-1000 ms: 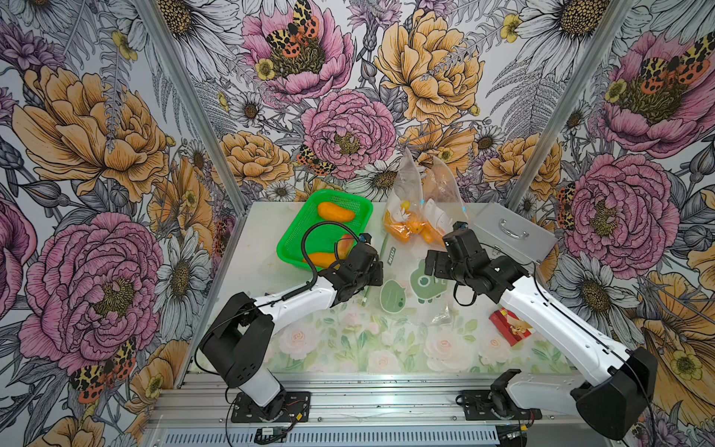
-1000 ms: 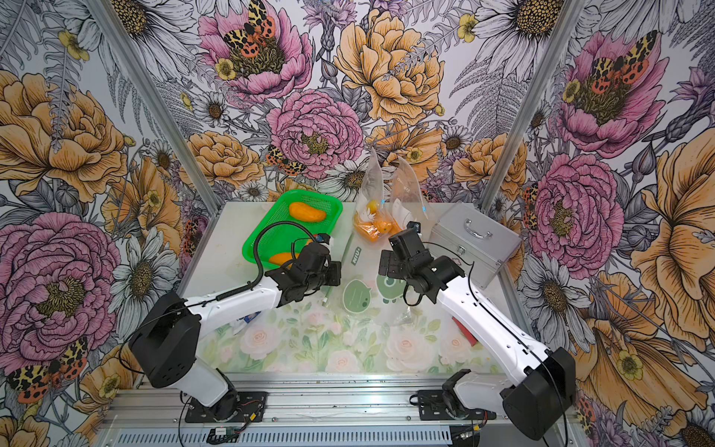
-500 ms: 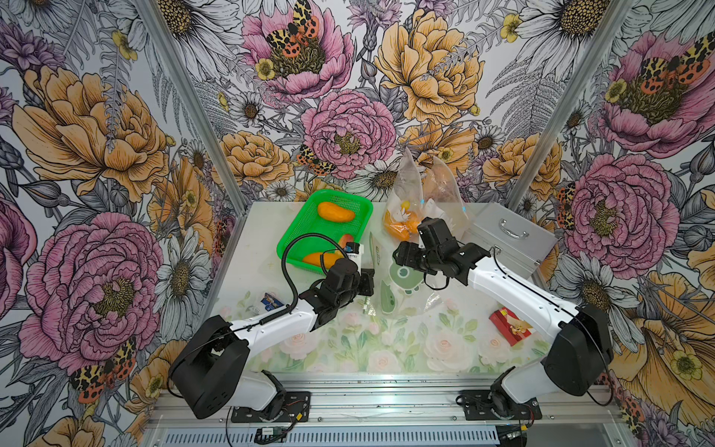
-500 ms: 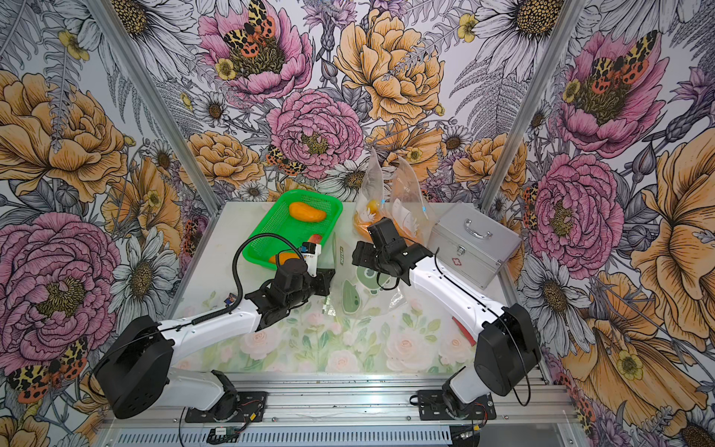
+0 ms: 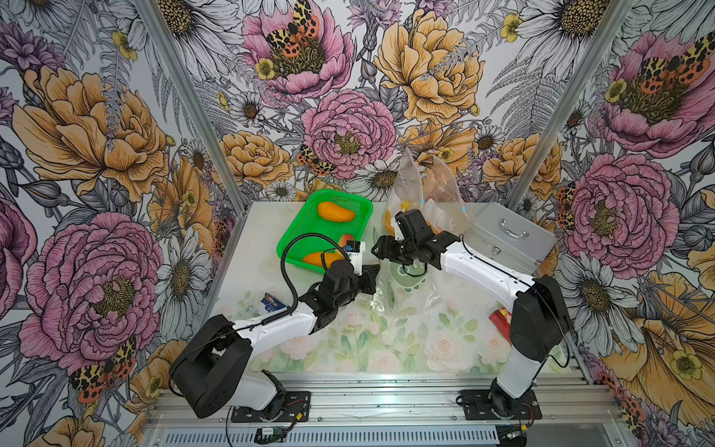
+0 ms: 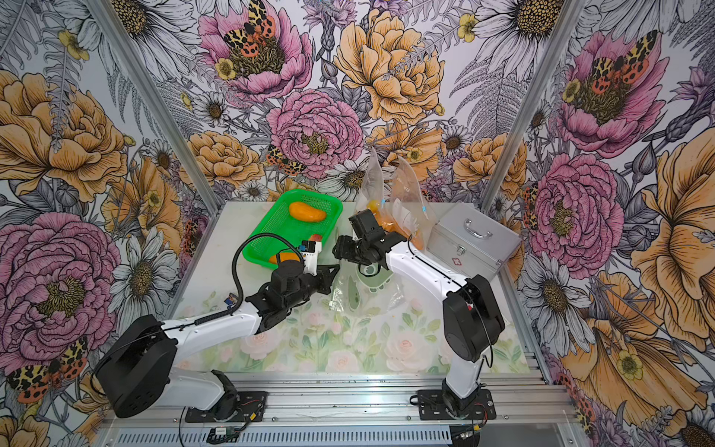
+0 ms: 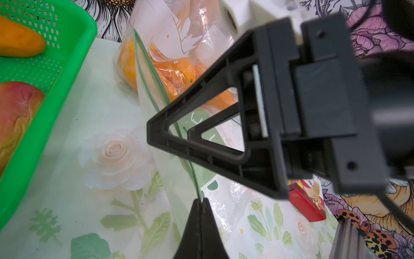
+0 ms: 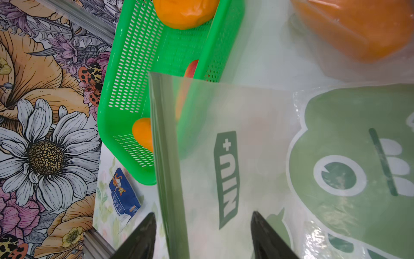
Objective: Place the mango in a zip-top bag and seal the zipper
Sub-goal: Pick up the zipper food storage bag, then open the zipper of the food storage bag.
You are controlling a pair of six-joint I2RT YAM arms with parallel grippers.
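Pale bench [image 5: 387,348] carries a green basket [image 5: 305,234] and, beside it, the zip-top bag [image 8: 257,116]: limp, slippery film. Mangoes [image 5: 336,212] in the basket look firm, weighty; grip mid-body. My left claw [image 7: 201,200] pinches the zipper strip; my right claw [image 8: 203,215] gapes astride it.

near mango [image 5: 316,258] half hidden behind the left arm [image 5: 340,275]; red box [image 5: 499,323] mostly tucked behind the right arm [image 5: 536,317]

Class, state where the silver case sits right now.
In both top views the silver case sits at the table's far right corner, just right of the filled clear bags standing at the back edge.
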